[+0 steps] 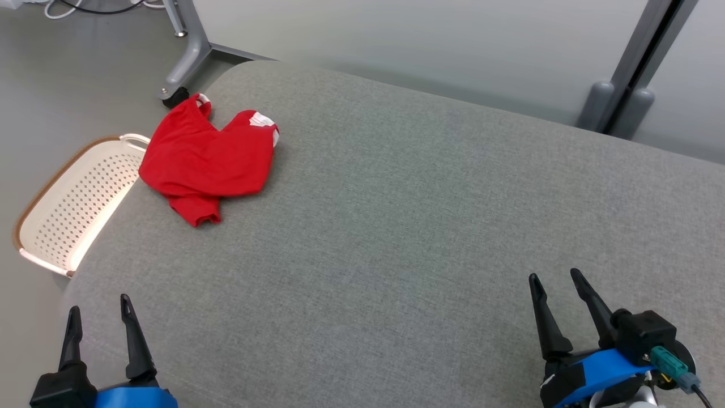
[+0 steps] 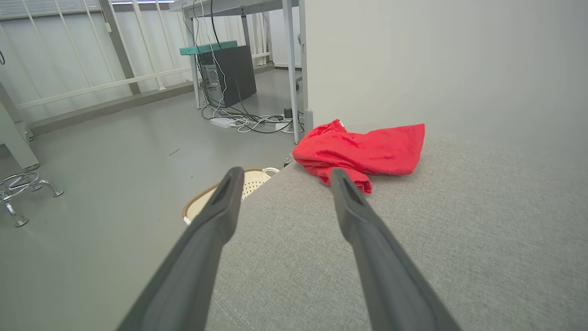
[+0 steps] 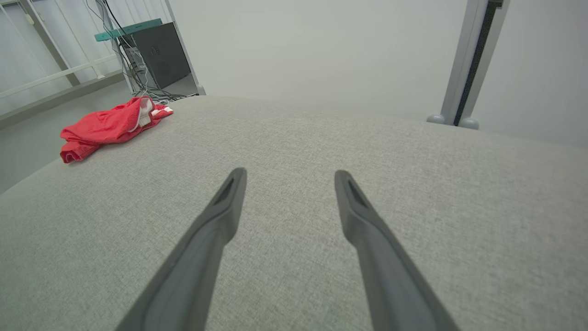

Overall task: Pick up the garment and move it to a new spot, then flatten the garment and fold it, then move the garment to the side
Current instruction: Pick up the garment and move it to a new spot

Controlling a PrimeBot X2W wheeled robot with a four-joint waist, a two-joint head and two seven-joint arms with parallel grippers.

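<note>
At far-left cushion point(image 1: 425, 226) corner, garment point(image 1: 207, 161) bunched, hem pointing toward robot

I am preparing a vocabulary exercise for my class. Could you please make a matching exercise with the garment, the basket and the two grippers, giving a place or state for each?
1. garment
2. basket
3. left gripper
4. right gripper

a. open, over the near right part of the grey cushion
b. low beside the cushion's left edge
c. crumpled, on the cushion's far left part
d. open, at the cushion's near left corner

Pairs: 1-c; 2-b; 3-d; 4-a
</note>
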